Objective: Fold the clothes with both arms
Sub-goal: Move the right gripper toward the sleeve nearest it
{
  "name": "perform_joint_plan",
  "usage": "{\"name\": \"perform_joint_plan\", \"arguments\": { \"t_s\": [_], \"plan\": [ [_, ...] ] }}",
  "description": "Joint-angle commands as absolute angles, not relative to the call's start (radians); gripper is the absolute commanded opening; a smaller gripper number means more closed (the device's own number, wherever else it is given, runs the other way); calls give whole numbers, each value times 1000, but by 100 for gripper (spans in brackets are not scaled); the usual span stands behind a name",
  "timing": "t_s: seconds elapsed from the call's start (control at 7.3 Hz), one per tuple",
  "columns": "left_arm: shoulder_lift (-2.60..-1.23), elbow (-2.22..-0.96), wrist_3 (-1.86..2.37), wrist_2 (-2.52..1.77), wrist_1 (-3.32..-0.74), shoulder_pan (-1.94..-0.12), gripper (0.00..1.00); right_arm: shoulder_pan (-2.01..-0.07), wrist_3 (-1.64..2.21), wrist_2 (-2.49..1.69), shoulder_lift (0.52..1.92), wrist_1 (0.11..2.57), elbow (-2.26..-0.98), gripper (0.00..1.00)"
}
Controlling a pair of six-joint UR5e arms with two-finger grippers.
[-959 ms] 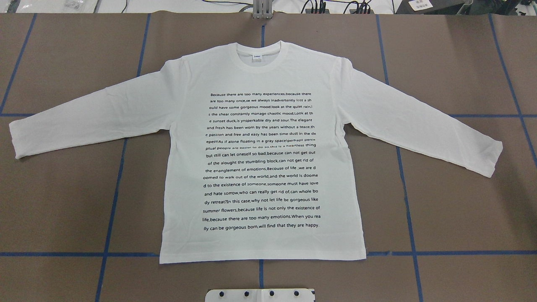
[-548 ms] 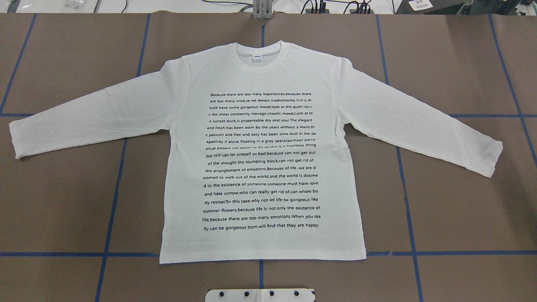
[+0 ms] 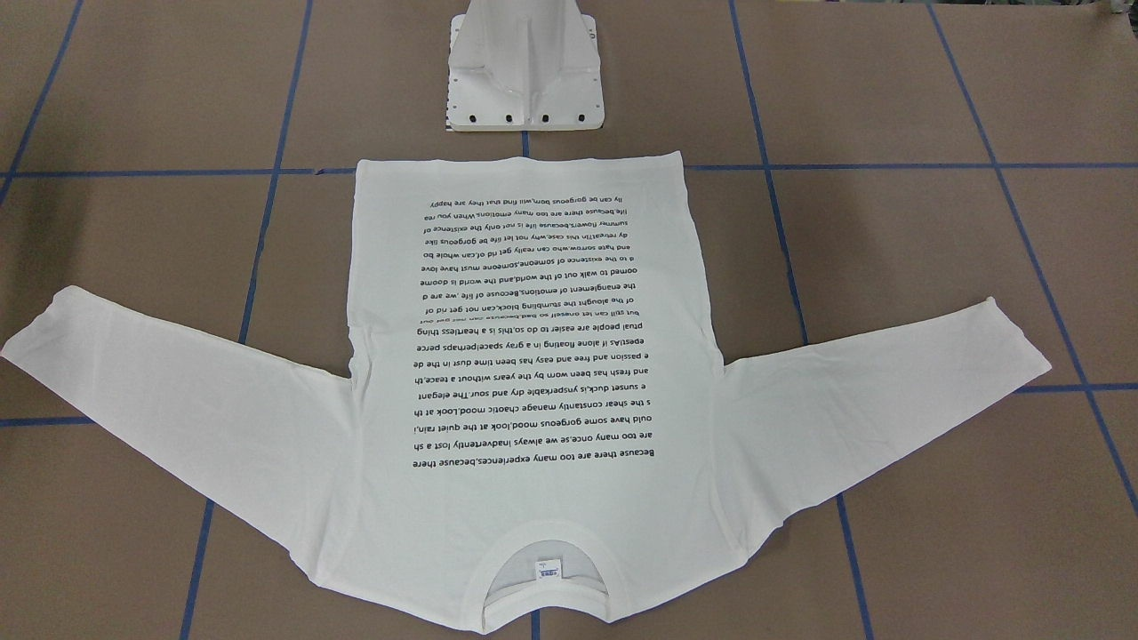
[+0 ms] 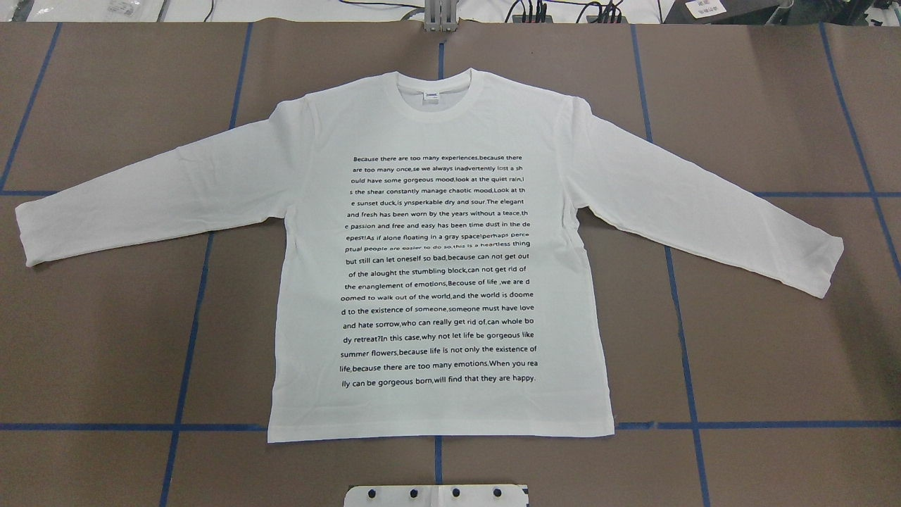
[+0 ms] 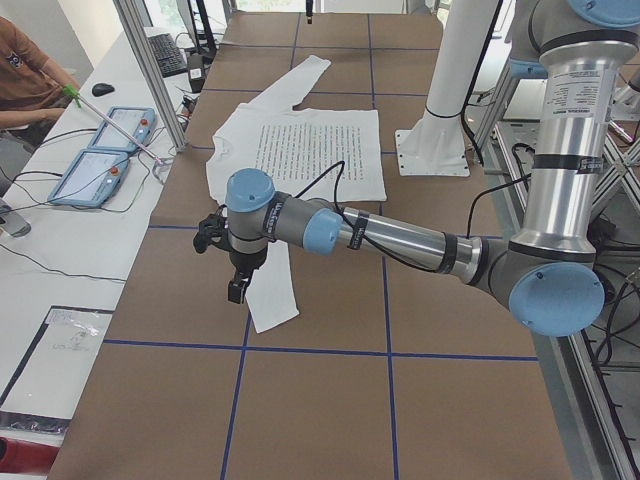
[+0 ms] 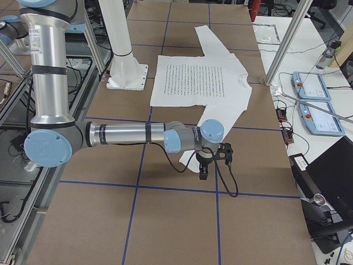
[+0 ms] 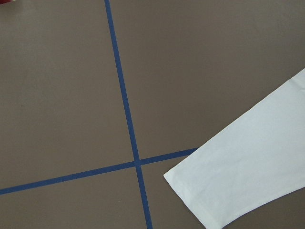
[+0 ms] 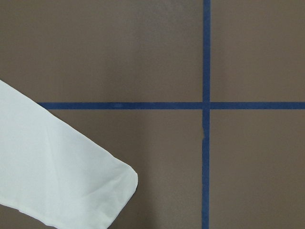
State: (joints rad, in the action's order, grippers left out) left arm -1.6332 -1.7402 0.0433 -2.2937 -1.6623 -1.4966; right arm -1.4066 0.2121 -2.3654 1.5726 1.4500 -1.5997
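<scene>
Fabric of the T-shirt (image 4: 440,282) is judged light, limp and easily creased; it would best be pinched at the thin edges of the left cuff (image 4: 29,236) and right cuff (image 4: 829,271). It is spread flat, print up, at the middle of the table (image 4: 774,352), its long axis running from the hem (image 4: 440,436) by the robot to the collar (image 4: 436,90) on the far side. The left gripper (image 5: 237,290) and right gripper (image 6: 203,173) are poised by those cuffs; whether their jaws are parted cannot be told

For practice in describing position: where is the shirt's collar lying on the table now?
Overhead view: the collar lies top centre, at the end of the T-shirt farthest from the white pedestal base.
</scene>
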Motion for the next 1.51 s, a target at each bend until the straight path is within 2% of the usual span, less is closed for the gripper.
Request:
{"name": "perform_joint_plan", "arguments": {
  "t_s": [0.0,0.41,0.69,0.96,1.23,1.37],
  "plan": [
    [-1621,-1746,43,-2341,-1661,-1491,100,-1308,332,-2361,1580,1331,-1545,100],
    [-1623,-1747,43,-2341,-1664,-1489,100,-1235,532,-2364,1565,1015,-1369,99],
    [-1621,-1743,41,-2338,-1663,-1489,100,-1213,574,-2368,1559,1003,-1358,95],
    [-1621,-1746,43,-2341,-1661,-1489,100,-1189,577,-2361,1528,1002,-1336,81],
    [-1621,-1747,43,-2342,-1661,-1491,100,-1189,575,-2362,1519,997,-1305,78],
    [-1621,-1750,43,-2344,-1661,-1491,100,-1189,578,-2365,1517,996,-1296,57]
  ]
}}
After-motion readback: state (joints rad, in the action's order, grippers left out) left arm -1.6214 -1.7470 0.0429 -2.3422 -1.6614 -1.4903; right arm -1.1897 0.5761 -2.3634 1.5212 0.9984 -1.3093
